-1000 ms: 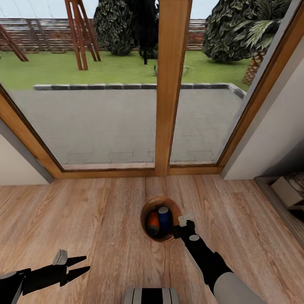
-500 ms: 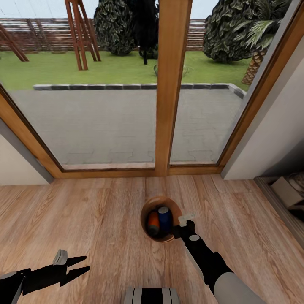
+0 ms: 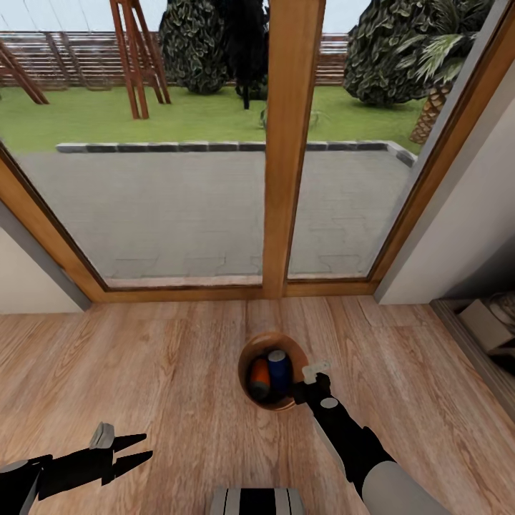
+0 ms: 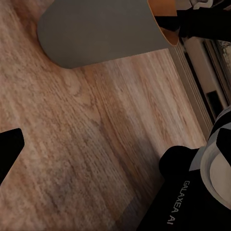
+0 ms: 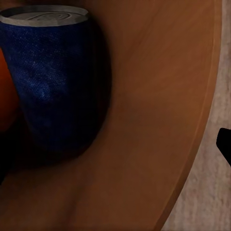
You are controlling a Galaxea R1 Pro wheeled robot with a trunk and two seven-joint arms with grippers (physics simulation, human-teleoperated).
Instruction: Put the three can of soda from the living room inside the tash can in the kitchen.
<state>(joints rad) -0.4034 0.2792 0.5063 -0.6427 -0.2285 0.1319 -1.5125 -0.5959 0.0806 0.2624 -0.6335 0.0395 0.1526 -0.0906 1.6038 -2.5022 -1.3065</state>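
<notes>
The small round bin (image 3: 272,371) stands on the wood floor (image 3: 164,372) in front of the big glass door (image 3: 290,150). Inside the bin there is a blue can (image 3: 279,372) and an orange can (image 3: 259,379), side by side and touching.

The right gripper (image 3: 306,386) sits at the bin's rim, on the side away from the orange can. The blue can is the one nearer to its jaws. In the right wrist view, the blue can (image 5: 53,77) stands upright close to the brown inner wall of the bin (image 5: 159,120), with a bit of the orange can (image 5: 7,96) beside it. I cannot tell if the right jaws are apart or together.

The left gripper (image 3: 143,447) is low over the floor, well apart from the bin. Its jaws are apart and hold nothing. In the left wrist view, the grey outside of the bin (image 4: 101,31) is ahead of the jaws.
</notes>
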